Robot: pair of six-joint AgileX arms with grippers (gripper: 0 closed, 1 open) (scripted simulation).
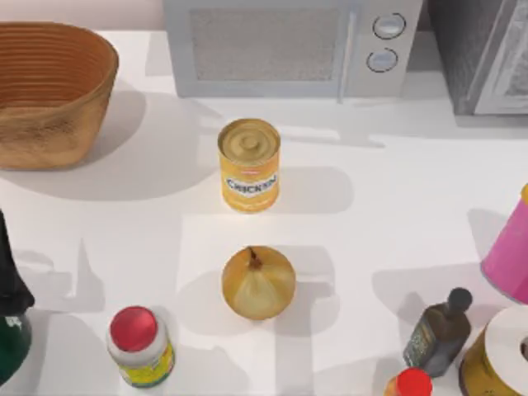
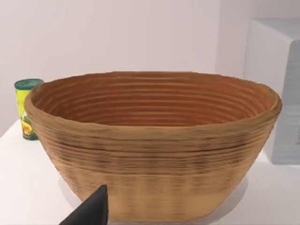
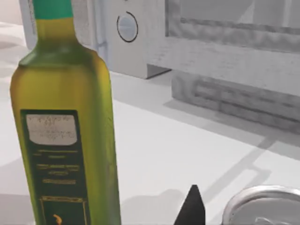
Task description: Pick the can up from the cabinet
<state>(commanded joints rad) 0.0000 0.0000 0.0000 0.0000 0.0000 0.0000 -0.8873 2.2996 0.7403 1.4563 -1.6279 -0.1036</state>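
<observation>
The can point(image 1: 249, 164) stood upright on the white bench point(image 1: 396, 198), in front of the microwave point(image 1: 289, 45) and behind the onion point(image 1: 258, 283), untouched by any jaws. The left wrist view faced the basket point(image 2: 154, 140); the right wrist view faced an oil bottle point(image 3: 65, 126). Whether either arm's jaws were spread could not be told.

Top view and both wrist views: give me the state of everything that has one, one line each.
can: upright on the cabinet, lid sealed, ungripped
onion: resting on the cabinet, stem up
basket: upright, empty inside
microwave: door closed
red-capped jar: upright, capped
dark bottle: upright, capped
oil bottle: upright, capped
</observation>
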